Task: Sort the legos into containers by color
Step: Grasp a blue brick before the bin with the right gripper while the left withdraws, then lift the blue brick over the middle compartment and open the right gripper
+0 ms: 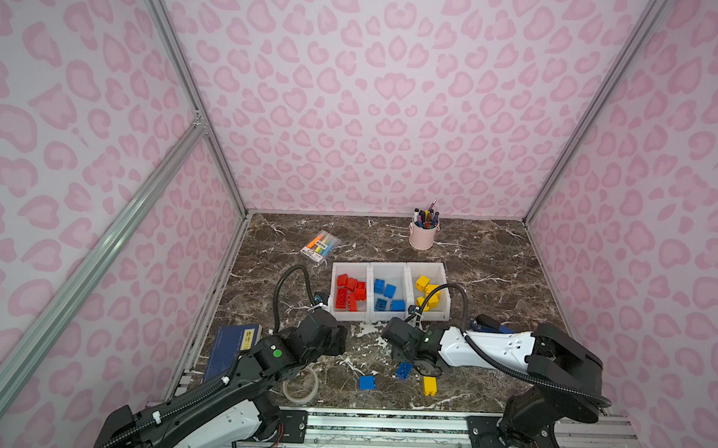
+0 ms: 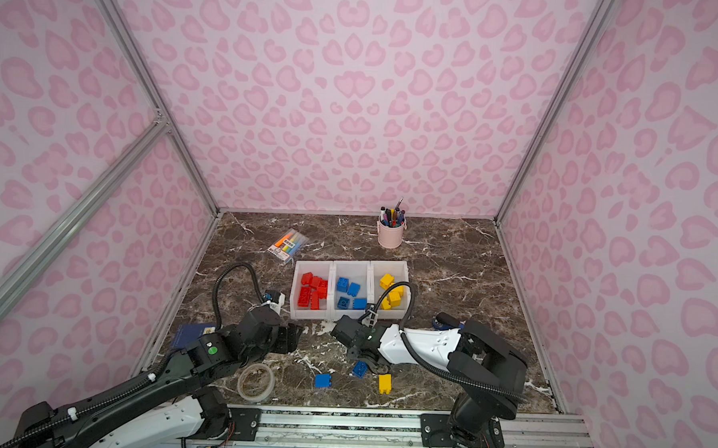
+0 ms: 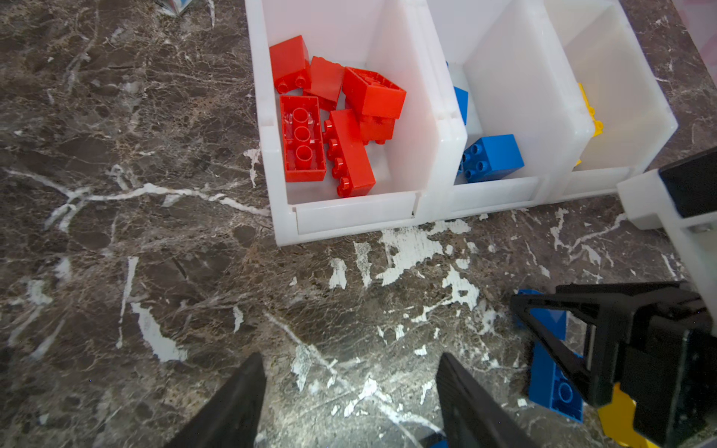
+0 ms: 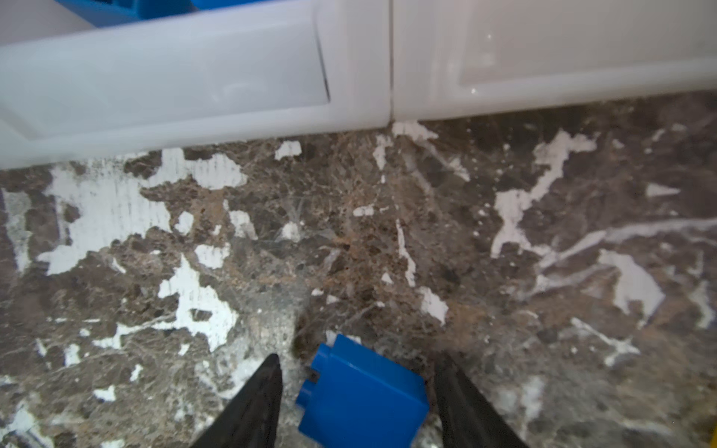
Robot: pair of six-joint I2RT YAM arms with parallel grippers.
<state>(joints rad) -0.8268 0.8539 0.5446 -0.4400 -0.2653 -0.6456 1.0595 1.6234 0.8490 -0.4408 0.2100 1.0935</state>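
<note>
**Blue brick (image 4: 364, 403) sits between your right fingers (image 4: 264, 395): square the grip before lifting**

Your right gripper (image 4: 357, 360) straddles this brick, which lies on the tabletop (image 1: 492, 280) just in front of the containers (image 3: 355, 213). The fingers are spread and nothing is clamped. One looks almost against the brick, while a slit of tabletop shows beside the other.

The studs seem to face the finger with the gap, so expect bumpy contact there. Centre the gripper first so both sides meet the brick together, or it will likely skid or twist. Squeeze firmly, lift straight up, and clear the low front lip. Then release low inside the middle container (image 1: 388, 271), where the other blue legos lie.

Your left gripper (image 3: 352, 358) hangs open and empty over bare tabletop in front of the red end of the containers. Keep it out of the way.

A second blue brick (image 1: 366, 382) and a yellow brick (image 1: 429, 385) wait farther out from the containers.
</note>
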